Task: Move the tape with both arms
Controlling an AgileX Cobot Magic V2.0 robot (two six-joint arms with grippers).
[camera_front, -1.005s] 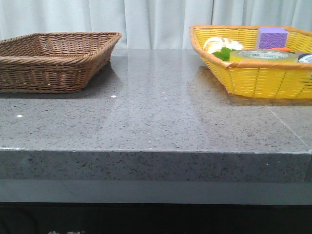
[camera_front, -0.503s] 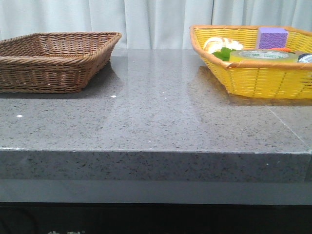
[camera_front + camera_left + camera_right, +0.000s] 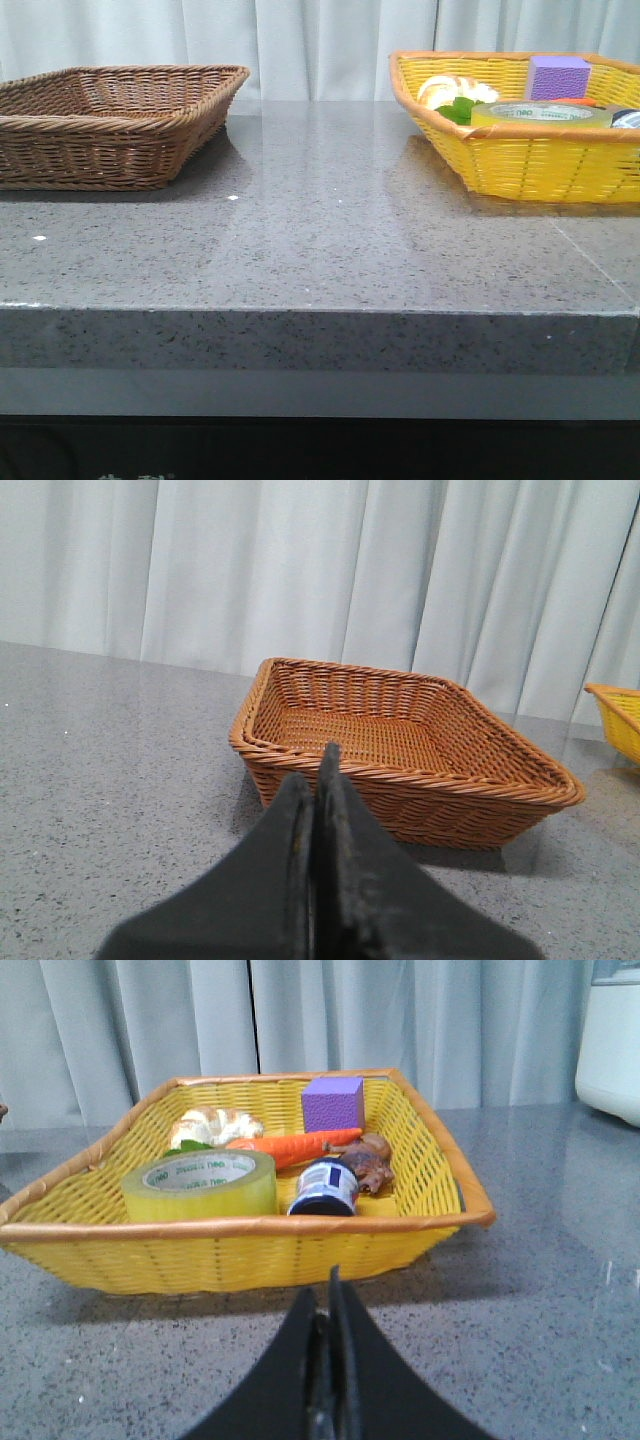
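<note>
The tape [image 3: 200, 1186], a thick translucent yellow roll with a white core ring printed green, lies flat in the yellow basket [image 3: 250, 1250]; it also shows in the front view [image 3: 541, 114] near that basket's front rim. My right gripper [image 3: 328, 1295] is shut and empty, low over the grey table, short of the yellow basket. My left gripper [image 3: 316, 770] is shut and empty, just short of the brown wicker basket [image 3: 400, 745]. Neither arm shows in the front view.
The yellow basket [image 3: 520, 160] also holds a purple block [image 3: 333, 1103], a carrot [image 3: 290, 1147], a bread-like item [image 3: 215, 1125] and a small dark jar [image 3: 323, 1188]. The brown basket [image 3: 110, 125] is empty. A white appliance [image 3: 612, 1040] stands beyond the yellow basket.
</note>
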